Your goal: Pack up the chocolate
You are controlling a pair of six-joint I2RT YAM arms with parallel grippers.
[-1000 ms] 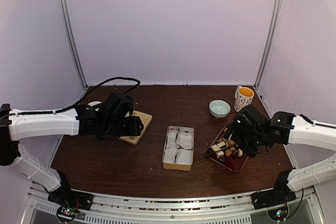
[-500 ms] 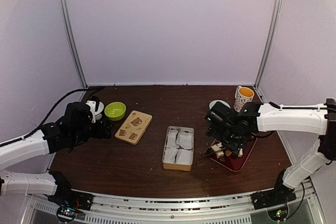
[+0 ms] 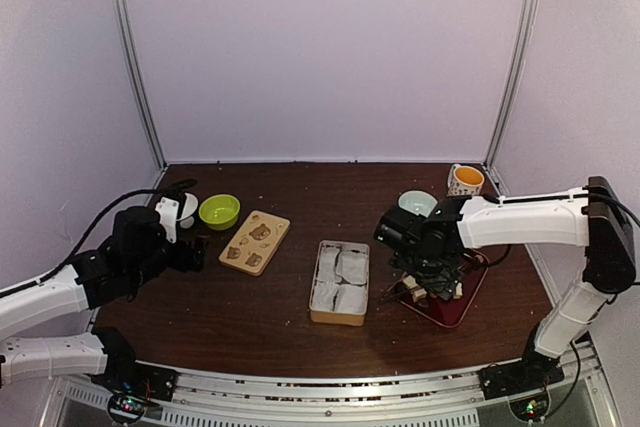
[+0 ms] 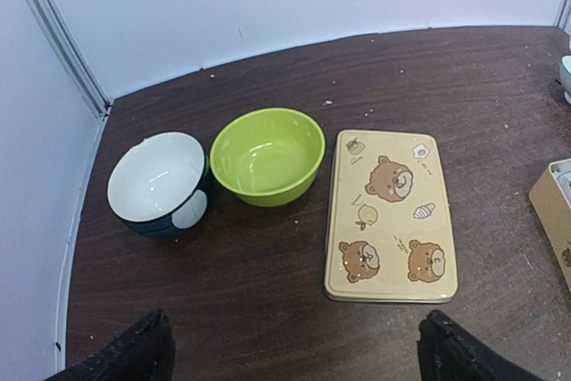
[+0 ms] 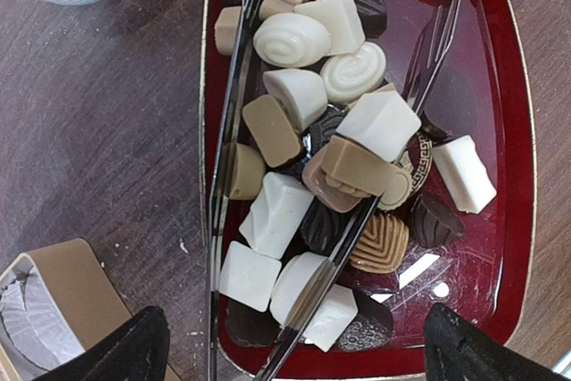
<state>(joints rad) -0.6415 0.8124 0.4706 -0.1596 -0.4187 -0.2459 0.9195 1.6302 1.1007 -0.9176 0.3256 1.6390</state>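
The chocolate (image 5: 321,149) is a heap of several white, tan and dark pieces in a red tray (image 5: 517,131); it also shows in the top view (image 3: 441,291). My right gripper (image 5: 299,359) is open and empty, hovering just above the tray's near end (image 3: 430,277). The tan box with white paper liners (image 3: 340,281) stands left of the tray, and its corner shows in the right wrist view (image 5: 62,287). My left gripper (image 4: 294,359) is open and empty, high over the table near the bear lid (image 4: 391,214), at the left of the top view (image 3: 192,253).
Metal tongs (image 5: 352,238) lie across the chocolate in the tray. A green bowl (image 4: 267,155) and a white-and-dark-blue bowl (image 4: 159,180) stand left of the lid. A pale bowl (image 3: 418,203) and an orange-filled mug (image 3: 465,180) stand behind the tray.
My left arm has drawn back from over the lid toward the near left, uncovering the two bowls. My right arm has swung left, its gripper now over the tray.
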